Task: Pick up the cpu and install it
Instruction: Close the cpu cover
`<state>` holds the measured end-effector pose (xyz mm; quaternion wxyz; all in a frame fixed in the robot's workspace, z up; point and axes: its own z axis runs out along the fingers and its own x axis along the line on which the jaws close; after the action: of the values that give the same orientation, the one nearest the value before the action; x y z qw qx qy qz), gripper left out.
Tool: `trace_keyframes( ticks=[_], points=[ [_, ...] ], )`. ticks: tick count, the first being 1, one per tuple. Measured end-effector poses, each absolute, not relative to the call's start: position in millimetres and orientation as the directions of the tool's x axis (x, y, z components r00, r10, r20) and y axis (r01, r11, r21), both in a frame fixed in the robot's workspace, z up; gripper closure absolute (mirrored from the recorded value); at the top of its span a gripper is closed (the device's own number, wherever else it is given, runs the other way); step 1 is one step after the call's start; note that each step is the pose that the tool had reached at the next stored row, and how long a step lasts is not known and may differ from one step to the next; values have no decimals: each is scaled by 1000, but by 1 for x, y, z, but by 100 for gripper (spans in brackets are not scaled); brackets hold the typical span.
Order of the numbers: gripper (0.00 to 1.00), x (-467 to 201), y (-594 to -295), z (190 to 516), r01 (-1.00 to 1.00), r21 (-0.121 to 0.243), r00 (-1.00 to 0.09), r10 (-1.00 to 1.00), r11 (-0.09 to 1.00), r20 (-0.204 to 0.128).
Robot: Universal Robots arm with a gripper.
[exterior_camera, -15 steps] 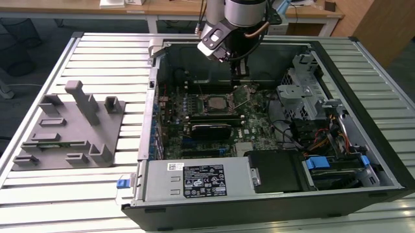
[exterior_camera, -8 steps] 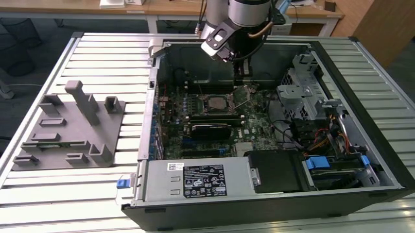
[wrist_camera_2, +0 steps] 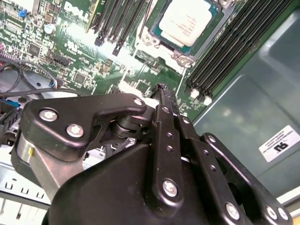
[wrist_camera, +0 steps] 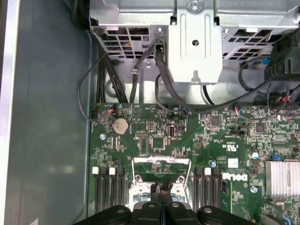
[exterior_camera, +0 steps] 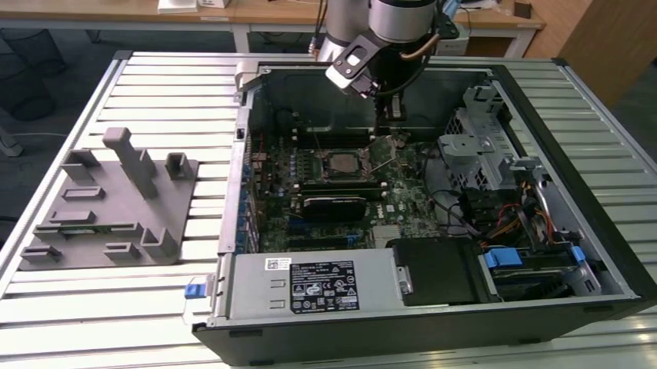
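Here's the slatted metal table (exterior_camera: 175,92), its pale ribs running from side to side across the exterior view. Two things sit right on it. Over on the exterior view's left is the grey holder block (exterior_camera: 103,231), flat on its base, posts standing upright. Just beside it, with a narrow strip of bare slats between, the open computer case (exterior_camera: 411,334) lies on its side, taking the middle and the exterior view's right

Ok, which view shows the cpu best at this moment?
The second wrist view: the cpu sits in the socket, its pale top plain. The exterior view shows the socket from afar, the chip hard to make out. In the first wrist view the gripper covers much of it.
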<state>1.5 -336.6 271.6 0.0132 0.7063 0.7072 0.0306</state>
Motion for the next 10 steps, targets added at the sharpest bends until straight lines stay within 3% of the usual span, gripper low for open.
trace_keyframes(
  ticks=[10],
  points=[
    [89, 12, -336, 271, 998, 62, -2, 1000, 0, 25]
  ],
)
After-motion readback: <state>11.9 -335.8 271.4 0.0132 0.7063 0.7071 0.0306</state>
